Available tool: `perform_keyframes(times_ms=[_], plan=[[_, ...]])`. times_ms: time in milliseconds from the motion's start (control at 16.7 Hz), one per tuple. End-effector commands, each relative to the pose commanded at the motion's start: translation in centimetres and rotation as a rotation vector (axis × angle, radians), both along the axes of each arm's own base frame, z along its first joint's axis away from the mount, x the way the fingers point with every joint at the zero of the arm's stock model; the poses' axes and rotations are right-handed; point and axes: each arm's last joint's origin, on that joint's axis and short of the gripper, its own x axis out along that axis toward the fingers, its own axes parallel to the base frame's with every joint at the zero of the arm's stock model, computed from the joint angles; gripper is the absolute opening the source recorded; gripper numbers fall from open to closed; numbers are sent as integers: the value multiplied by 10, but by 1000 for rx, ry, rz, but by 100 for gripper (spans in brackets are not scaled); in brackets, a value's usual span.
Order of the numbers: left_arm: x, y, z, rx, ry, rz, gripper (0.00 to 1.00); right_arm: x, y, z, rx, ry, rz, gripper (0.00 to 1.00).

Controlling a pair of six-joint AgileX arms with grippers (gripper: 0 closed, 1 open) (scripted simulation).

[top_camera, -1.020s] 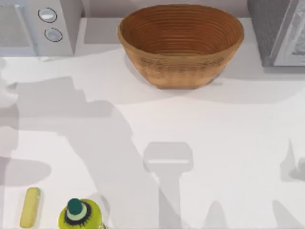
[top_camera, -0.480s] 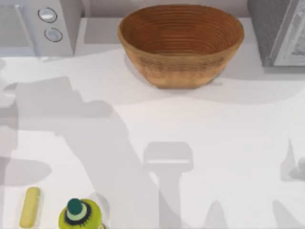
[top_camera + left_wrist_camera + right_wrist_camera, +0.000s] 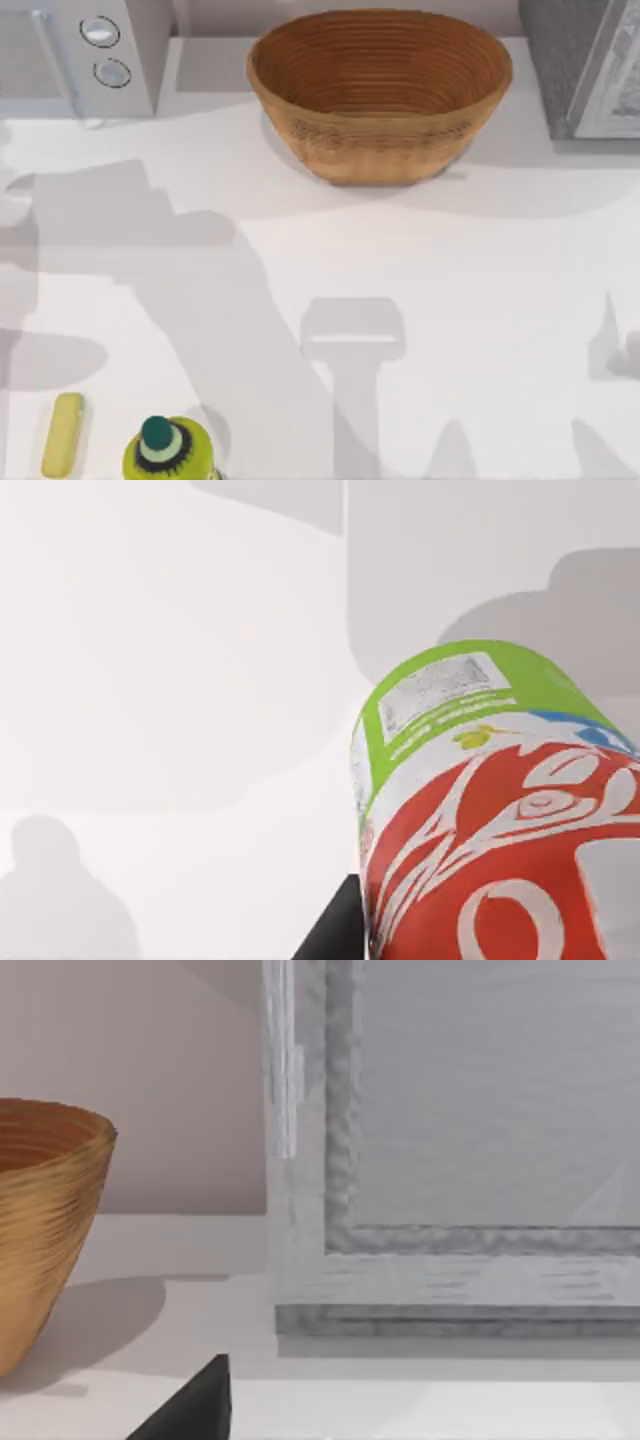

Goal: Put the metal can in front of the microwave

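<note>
The metal can [image 3: 490, 810] sits very close in the left wrist view, with its red label near and its lime-green band farther off above the white table. My left gripper [image 3: 470, 935] is shut on it, and one dark finger [image 3: 335, 930] shows beside the can. The microwave [image 3: 90, 55], light grey with two round dials, stands at the table's far left corner. A dark fingertip [image 3: 195, 1405] of my right gripper shows low in the right wrist view, facing the speckled grey appliance [image 3: 450, 1160].
A woven brown basket [image 3: 380, 150] stands at the back centre. The darker speckled appliance [image 3: 585, 65] fills the back right corner. A yellow-green bottle with a dark green cap [image 3: 168, 450] and a yellow stick-shaped object [image 3: 63, 433] lie at the front left.
The arm's shadow at the table's left edge has shifted slightly. Nothing on the table has moved.
</note>
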Motion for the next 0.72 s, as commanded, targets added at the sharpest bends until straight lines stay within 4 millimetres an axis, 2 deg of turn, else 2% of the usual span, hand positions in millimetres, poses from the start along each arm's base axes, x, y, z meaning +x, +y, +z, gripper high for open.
perform_keyframes(times_ms=[240,720], plan=[[0,0,0,0,0,0,98,0,0,0,0,0,0,100],[0,0,0,0,0,0,100,0,0,0,0,0,0,100]])
